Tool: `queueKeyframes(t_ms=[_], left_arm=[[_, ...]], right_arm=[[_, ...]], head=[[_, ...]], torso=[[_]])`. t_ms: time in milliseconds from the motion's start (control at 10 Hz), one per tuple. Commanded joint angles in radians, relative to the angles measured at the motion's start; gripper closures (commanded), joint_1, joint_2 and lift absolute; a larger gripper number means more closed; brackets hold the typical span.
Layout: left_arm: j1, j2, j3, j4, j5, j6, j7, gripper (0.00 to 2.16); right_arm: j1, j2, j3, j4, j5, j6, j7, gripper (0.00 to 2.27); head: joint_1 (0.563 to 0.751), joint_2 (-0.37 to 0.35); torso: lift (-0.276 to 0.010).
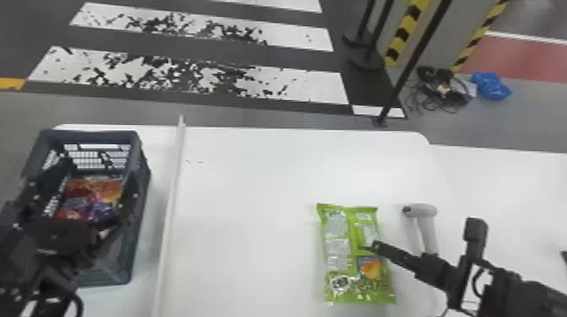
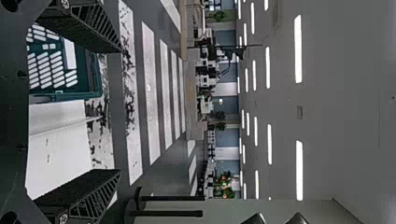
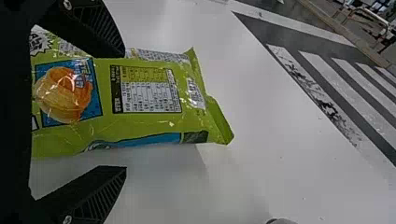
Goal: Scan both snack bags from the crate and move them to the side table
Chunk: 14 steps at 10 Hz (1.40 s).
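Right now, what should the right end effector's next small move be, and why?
Probably shift the right end effector slightly sideways, centring it over the green snack bag: one open finger overlaps the bag, the other hangs past its edge above the table.

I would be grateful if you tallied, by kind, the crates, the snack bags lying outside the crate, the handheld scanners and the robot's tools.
Crate: 1
Green snack bag outside the crate: 1
Handheld scanner: 1
Robot tools, left tool and right tool: 2
Total: 5
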Motion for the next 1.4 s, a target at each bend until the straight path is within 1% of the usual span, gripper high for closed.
queueKeyframes(t_ms=[0,100,200,300,400,500,600,900,1000,1100,1300], left_arm=[[0.002,0.0,0.002,-0.002,0.0,-0.003,0.0,0.07],[0.004,0.0,0.002,-0.002,-0.002,-0.003,0.0,0.07],[0.004,0.0,0.002,-0.002,-0.003,-0.003,0.0,0.07],[0.004,0.0,0.002,-0.002,-0.005,-0.006,0.0,0.07],[0.004,0.0,0.002,-0.002,-0.005,-0.006,0.0,0.07],[0.004,0.0,0.004,-0.002,-0.003,-0.006,0.0,0.07],[0.004,0.0,0.004,0.0,-0.003,-0.006,0.0,0.07],[0.002,-0.002,0.004,0.001,-0.003,-0.006,0.002,0.07],[0.002,-0.002,0.004,0.001,-0.003,-0.006,0.002,0.07],[0.002,-0.002,0.004,0.003,-0.003,-0.006,0.002,0.07],[0.008,0.0,0.005,-0.005,-0.005,-0.006,0.002,0.07]], right_arm=[[-0.014,-0.006,0.021,0.025,0.018,-0.013,0.011,0.06],[-0.019,-0.012,0.033,0.037,0.019,-0.019,0.021,0.06],[-0.034,-0.012,0.038,0.061,0.03,-0.019,0.054,0.08],[-0.048,-0.021,0.053,0.077,0.056,-0.016,0.081,0.22],[-0.068,-0.033,0.076,0.101,0.087,-0.007,0.092,0.73],[-0.082,-0.038,0.096,0.112,0.137,0.005,0.094,1.54],[-0.086,-0.043,0.113,0.115,0.159,0.002,0.094,2.23],[-0.067,-0.038,0.093,0.092,0.141,-0.035,0.089,2.24],[-0.033,-0.033,0.075,0.032,0.127,-0.044,0.081,2.24],[-0.01,-0.033,0.055,-0.032,0.094,-0.019,0.075,2.24],[0.018,-0.032,-0.019,-0.144,0.019,0.042,0.069,2.24]], head=[[0.695,-0.157],[0.695,-0.151],[0.695,-0.149],[0.695,-0.143],[0.695,-0.137],[0.695,-0.136],[0.695,-0.139],[0.695,-0.14],[0.695,-0.142],[0.695,-0.144],[0.695,-0.142]], torso=[[-0.029],[-0.029],[-0.029],[-0.029],[-0.029],[-0.029],[-0.029],[-0.029],[-0.029],[-0.029],[-0.029]])
